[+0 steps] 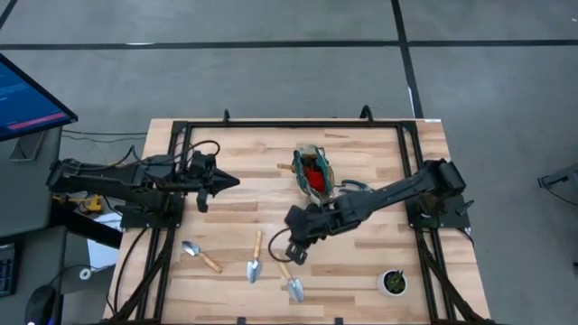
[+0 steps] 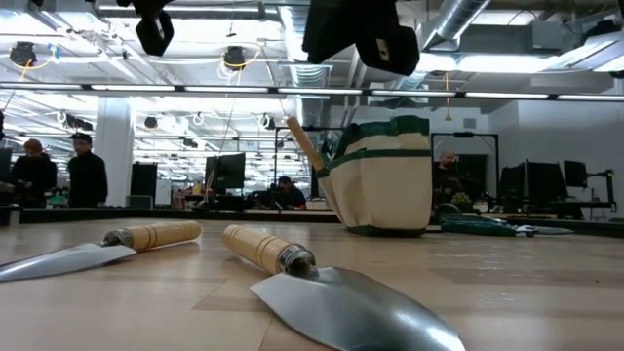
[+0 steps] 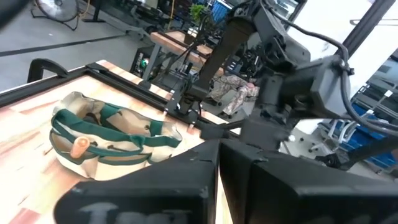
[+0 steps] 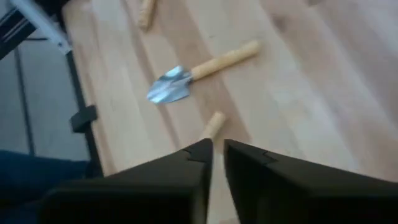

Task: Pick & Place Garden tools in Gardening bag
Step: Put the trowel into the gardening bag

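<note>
Right gripper (image 1: 296, 255) hovers over the three trowels left at the table's front edge, fingers nearly together, holding nothing; gardening bag (image 1: 315, 173) stands mid-table, one wooden handle and a red item already inside. Left gripper (image 1: 230, 181) waits closed, left of the bag. Next move likely: spread fingers, descend onto the rightmost trowel, grip its handle.

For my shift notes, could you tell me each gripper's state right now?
Left gripper: shut, holding nothing.
Right gripper: nearly closed, empty.
</note>
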Action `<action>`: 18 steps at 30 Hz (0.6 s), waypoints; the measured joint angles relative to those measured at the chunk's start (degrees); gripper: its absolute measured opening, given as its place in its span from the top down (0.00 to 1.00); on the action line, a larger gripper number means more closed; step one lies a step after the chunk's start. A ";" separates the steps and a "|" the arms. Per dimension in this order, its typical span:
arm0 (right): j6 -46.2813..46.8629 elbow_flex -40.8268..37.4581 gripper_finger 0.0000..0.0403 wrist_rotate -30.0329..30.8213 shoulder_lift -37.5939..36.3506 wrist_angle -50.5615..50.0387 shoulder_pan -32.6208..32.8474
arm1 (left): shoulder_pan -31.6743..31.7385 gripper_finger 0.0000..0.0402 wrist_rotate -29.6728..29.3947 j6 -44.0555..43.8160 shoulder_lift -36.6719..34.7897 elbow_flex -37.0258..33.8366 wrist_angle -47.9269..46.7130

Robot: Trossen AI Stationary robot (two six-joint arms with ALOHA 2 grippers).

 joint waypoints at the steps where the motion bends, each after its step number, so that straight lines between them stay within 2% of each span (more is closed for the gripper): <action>1: -0.30 -0.16 0.88 -0.34 0.74 1.00 0.14 | 0.00 1.00 -0.01 0.00 0.01 0.00 -0.04; 8: 1.12 -0.23 0.50 -1.47 3.86 3.06 0.02 | 0.02 1.00 -0.01 -0.03 0.18 0.00 -0.07; 11: 2.42 -0.15 0.37 -3.24 6.11 4.60 0.05 | 0.02 1.00 -0.02 -0.07 0.17 0.00 -0.01; 14: 3.38 -0.32 0.33 -3.41 7.72 4.67 0.04 | 0.02 1.00 0.00 -0.07 0.12 0.00 -0.01; 18: 4.30 0.67 0.34 -3.48 10.12 5.96 0.17 | 0.04 1.00 0.00 -0.11 0.12 0.02 0.00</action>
